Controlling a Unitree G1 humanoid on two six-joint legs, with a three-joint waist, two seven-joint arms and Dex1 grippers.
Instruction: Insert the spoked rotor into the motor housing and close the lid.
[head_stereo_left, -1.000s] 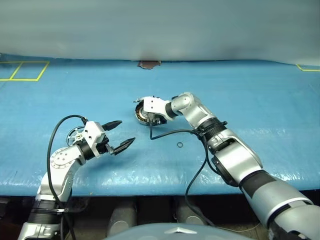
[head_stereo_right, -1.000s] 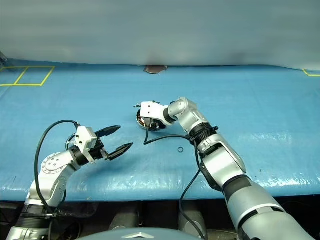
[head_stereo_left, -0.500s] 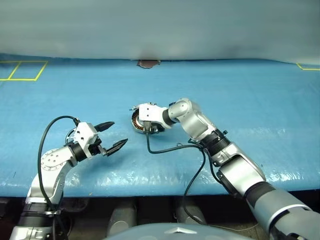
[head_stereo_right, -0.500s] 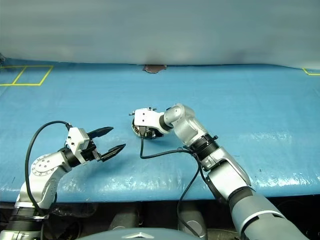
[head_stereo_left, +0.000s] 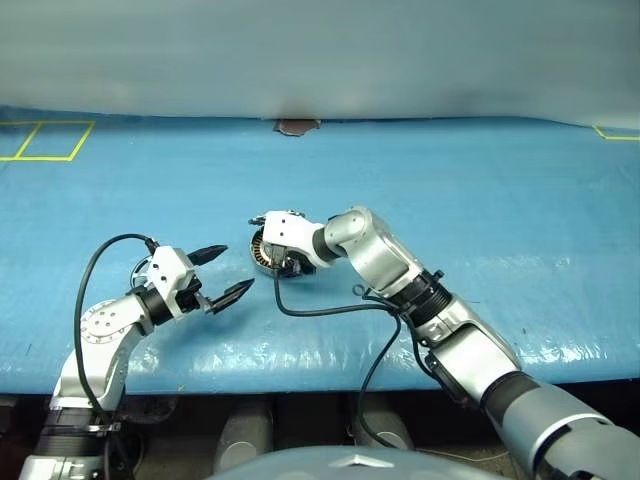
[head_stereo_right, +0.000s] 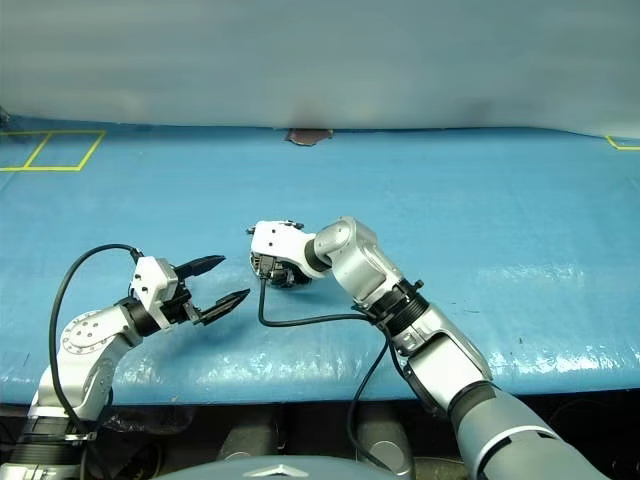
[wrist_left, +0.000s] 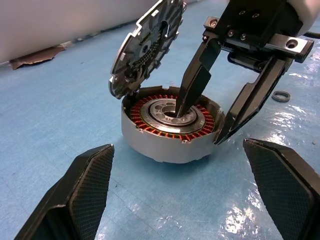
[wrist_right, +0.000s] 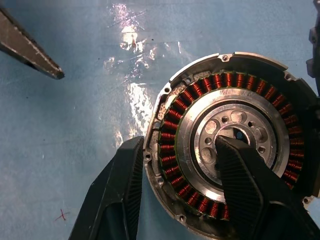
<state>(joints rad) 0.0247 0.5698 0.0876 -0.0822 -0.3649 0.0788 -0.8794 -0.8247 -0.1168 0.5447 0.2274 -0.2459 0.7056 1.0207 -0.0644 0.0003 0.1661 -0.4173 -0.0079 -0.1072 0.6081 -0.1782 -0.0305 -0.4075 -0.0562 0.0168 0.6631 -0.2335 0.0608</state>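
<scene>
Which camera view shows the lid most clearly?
The left wrist view: the lid stands tilted behind the motor housing, toothed edge and patterned face visible. In the eye views the right arm hides it.

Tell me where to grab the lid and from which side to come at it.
Grip the lid across its thickness at the free upper toothed edge, coming from above. It stands tilted, its lower edge resting on the motor housing rim, and the right gripper straddles the housing wall beside it, so low approaches look blocked.

motor housing (wrist_right: 227, 145) cut off at frame edge, partly behind right claw (wrist_right: 180, 192)
</scene>
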